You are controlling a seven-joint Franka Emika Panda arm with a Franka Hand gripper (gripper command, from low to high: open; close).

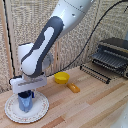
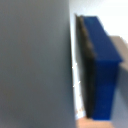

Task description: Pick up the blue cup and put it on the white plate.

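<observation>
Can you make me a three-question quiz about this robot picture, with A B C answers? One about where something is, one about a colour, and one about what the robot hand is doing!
1. Where is the cobalt cup?
A. On the white plate
B. Inside the toaster oven
C. On the bare wooden table

2. What colour is the small bowl behind the plate?
A. Green
B. Yellow
C. Pink

3. What is the gripper doing?
A. Hanging high up near the wall
B. Touching the toaster oven
C. Down at the cup, fingers pinching its wall

Answers:
1. A, the cup stands over the plate's middle, inside its patterned rim, though whether it touches is hard to tell.
2. B, the bowl is bright yellow, with an orange piece beside it.
3. C, the white hand is low over the plate with the blue cup's wall between its fingers.
</observation>
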